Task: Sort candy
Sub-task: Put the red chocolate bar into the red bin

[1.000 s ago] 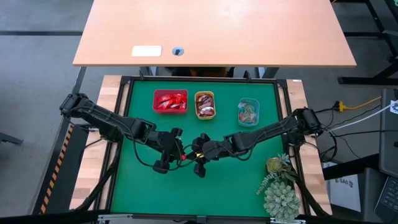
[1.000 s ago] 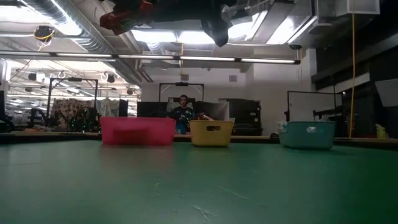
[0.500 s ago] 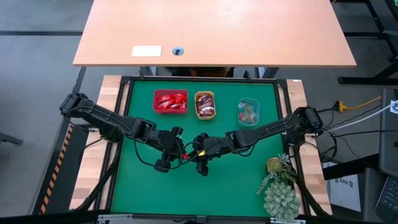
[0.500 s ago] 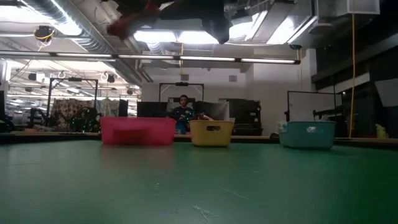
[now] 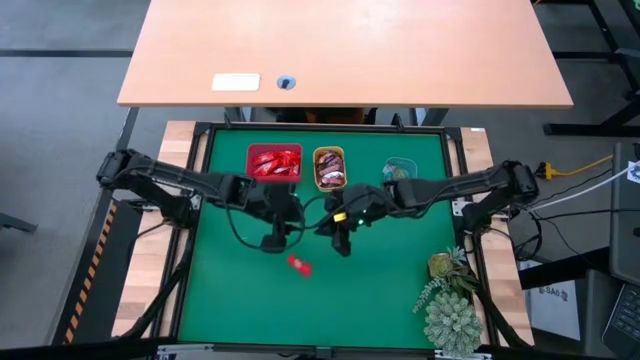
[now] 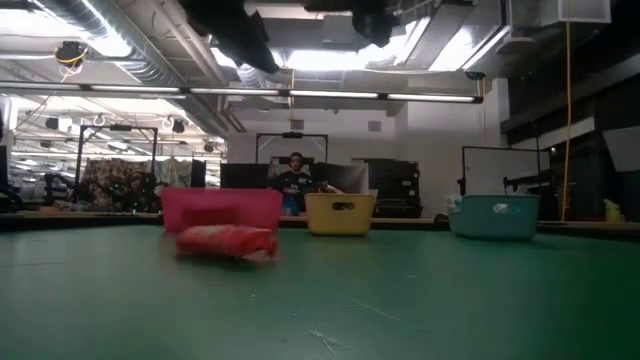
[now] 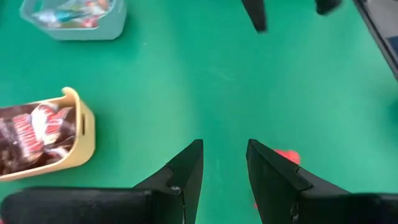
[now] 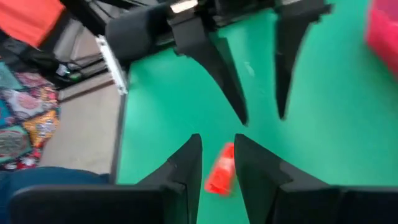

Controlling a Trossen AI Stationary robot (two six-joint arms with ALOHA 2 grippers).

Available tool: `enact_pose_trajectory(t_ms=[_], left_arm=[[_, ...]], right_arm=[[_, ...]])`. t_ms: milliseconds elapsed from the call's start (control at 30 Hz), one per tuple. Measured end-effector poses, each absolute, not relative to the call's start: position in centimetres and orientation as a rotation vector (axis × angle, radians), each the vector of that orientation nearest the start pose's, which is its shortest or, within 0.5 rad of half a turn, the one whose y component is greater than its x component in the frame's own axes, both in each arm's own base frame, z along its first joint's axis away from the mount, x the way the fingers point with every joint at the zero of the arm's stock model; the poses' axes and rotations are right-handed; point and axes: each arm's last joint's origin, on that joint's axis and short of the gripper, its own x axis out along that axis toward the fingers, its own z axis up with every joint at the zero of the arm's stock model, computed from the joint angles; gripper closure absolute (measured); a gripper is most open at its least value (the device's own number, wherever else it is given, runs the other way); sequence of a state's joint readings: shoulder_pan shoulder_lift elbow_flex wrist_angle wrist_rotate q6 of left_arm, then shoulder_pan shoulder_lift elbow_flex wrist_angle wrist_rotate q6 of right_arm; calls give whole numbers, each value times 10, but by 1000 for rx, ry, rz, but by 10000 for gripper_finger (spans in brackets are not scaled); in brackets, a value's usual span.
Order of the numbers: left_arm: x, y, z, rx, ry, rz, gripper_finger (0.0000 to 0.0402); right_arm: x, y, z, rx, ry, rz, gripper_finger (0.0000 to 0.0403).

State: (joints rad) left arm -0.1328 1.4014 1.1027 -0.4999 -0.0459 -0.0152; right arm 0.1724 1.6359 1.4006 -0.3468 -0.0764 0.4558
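While both arms sat lower on the green tabletop [image 5: 230, 300] a second ago with something red between the end effectors, the high view now shows them pulled up toward 12 o'clock, and a red-wrapped candy [image 5: 299, 265] is alone in mid-air just above the mat, apart from both. Left end effector [image 5: 274, 243] sits at 10 o'clock of it, right end effector [image 5: 341, 243] at 2 o'clock; neither holds anything. Red tray [image 5: 273, 162], yellow tray [image 5: 329, 168] and teal tray [image 5: 399, 180] line the far edge.

Low view: the candy [image 6: 227, 241] is in mid-air just above the tabletop in front of the red tray [image 6: 221, 211], where half a second ago the mat was bare. Dropped, by my read.

Left wrist view: left end effector [image 7: 224, 163] has its fingers parted with nothing between them, and a bit of the red candy [image 7: 286, 157] shows beyond one finger.

Right wrist view: right end effector [image 8: 217, 165] is also spread and empty, the candy [image 8: 220, 170] in mid-air past the gap.

Likely a failed handover or slip; the piece needs re-grasping before it goes to the red tray.
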Motion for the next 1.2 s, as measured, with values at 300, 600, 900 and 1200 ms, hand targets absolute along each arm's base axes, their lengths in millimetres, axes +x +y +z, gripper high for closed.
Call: enact_pose_trajectory(t_ms=[300,600,900,1200], left_arm=[[298,-48,264,8,878,-206,283],[314,-85,211,97,1053,-319,283],[323,-100,166,130,1197,-341,283],[328,-102,139,172,1263,-299,283]], right_arm=[[350,57,313,382,749,47,308],[349,57,312,381,756,40,308],[349,57,312,384,764,47,308],[348,57,312,381,766,48,308]])
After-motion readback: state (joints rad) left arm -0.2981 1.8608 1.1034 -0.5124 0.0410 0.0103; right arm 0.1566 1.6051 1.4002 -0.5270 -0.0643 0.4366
